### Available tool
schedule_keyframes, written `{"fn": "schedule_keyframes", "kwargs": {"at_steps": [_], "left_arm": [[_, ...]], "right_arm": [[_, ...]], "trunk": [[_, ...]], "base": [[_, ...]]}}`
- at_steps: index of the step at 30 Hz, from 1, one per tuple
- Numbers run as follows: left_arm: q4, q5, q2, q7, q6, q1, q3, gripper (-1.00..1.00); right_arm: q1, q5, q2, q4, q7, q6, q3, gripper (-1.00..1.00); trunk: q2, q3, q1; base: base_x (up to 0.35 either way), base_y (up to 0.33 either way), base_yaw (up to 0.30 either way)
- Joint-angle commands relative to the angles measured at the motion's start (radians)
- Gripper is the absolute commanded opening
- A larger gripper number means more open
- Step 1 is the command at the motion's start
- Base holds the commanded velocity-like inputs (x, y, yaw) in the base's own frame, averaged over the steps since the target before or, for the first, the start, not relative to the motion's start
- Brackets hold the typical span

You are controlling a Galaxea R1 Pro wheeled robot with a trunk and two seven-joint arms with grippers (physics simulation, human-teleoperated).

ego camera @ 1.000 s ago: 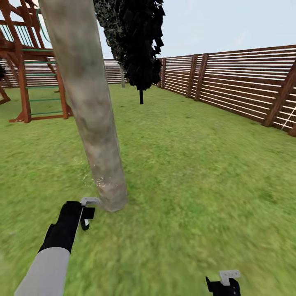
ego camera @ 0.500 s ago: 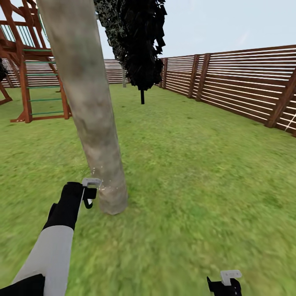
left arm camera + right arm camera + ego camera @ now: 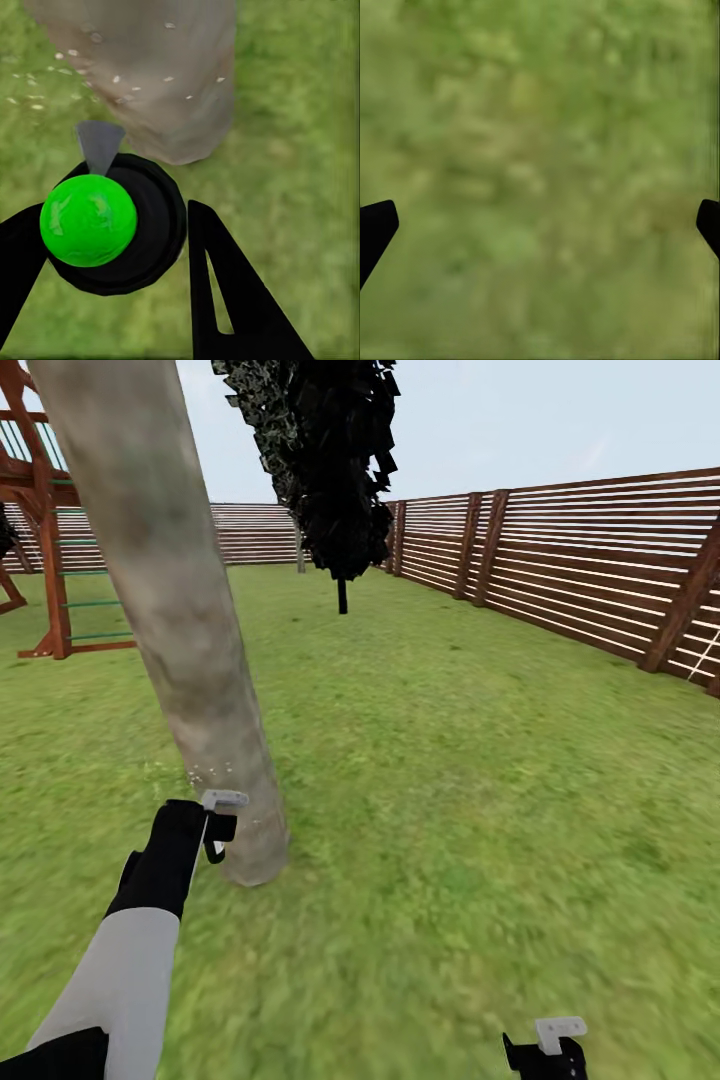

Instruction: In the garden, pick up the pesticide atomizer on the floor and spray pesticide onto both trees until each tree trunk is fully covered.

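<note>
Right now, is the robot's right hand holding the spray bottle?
No, the right hand is open with just grass between its fingers; the left hand grips the spray bottle.

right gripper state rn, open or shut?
Open. In the right wrist view the right gripper has its black fingertips at opposite edges, with bare green grass between them.

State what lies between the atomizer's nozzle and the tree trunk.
Only pale spray droplets over grass, seen in the left wrist view; the pesticide atomizer, held by the left pincer, points at the tree trunk.
</note>
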Motion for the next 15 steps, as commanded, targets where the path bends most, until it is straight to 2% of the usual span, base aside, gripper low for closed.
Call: {"fn": "schedule_keyframes", "kwargs": {"at_steps": [1,7,9,11,15], "left_arm": [[-0.001,-0.009,0.001,-0.011,0.002,0.000,0.006,-1.00],[-0.002,-0.012,0.006,-0.008,0.002,0.007,0.010,-1.00],[-0.002,-0.014,0.022,-0.004,0.001,0.009,0.013,-1.00],[-0.001,-0.013,0.031,-0.002,0.001,0.023,0.013,-1.00],[0.011,-0.012,0.031,-0.001,-0.001,0.052,0.010,-1.00]], "right_arm": [[-0.001,0.010,0.000,0.001,0.000,-0.004,-0.009,1.00],[-0.001,0.009,0.001,0.001,0.000,-0.004,-0.009,1.00],[-0.001,0.009,0.001,0.001,0.000,-0.004,-0.009,1.00],[-0.001,0.009,0.001,0.001,0.000,-0.004,-0.009,1.00],[-0.001,0.009,0.001,0.001,0.000,-0.004,-0.009,1.00]], "trunk": [[0.000,-0.001,0.000],[0.000,-0.001,0.000],[0.000,-0.001,0.000],[0.000,-0.001,0.000],[0.000,-0.001,0.000]], "base": [[0.132,-0.263,0.188],[0.204,-0.220,0.263],[0.236,-0.194,0.277],[0.191,-0.097,0.277],[0.041,-0.018,0.277]]}}
